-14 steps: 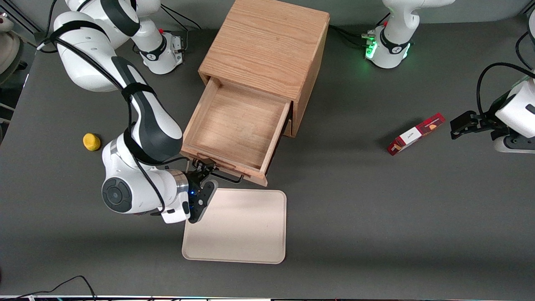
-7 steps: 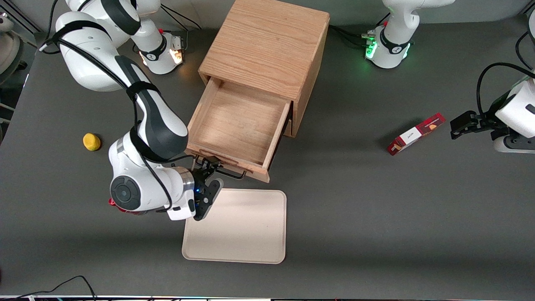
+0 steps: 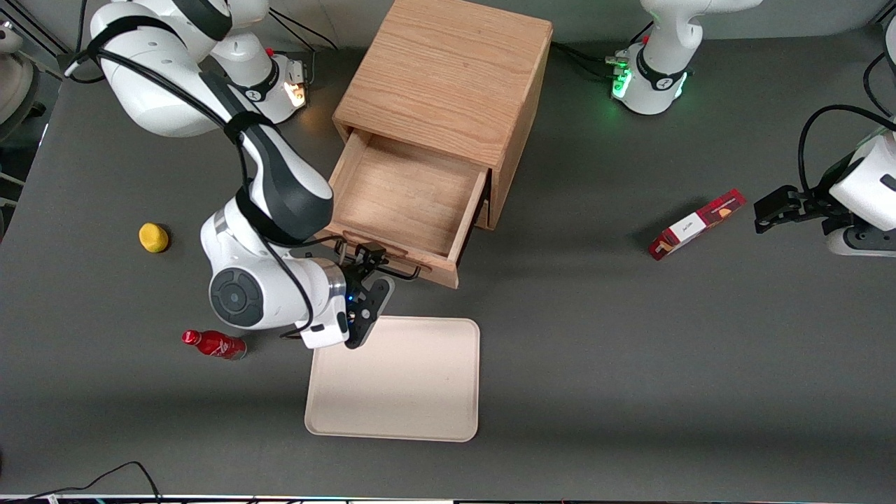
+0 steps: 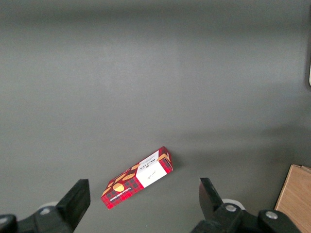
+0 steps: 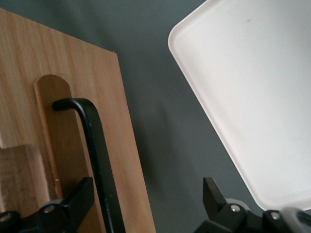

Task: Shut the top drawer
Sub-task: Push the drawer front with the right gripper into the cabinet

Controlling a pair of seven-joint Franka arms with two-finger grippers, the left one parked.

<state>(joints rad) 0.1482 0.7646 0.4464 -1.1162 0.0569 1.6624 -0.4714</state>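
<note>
Light oak top drawer (image 3: 409, 203) half open, gripper (image 3: 371, 269) at its black handle (image 5: 97, 160)

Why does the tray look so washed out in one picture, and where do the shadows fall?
Right wrist view: the cream plastic tray glares nearly white, close to the gripper, whose jaws are open at the light oak top drawer. Front view: soft shadow lies beside the red snack box.
</note>
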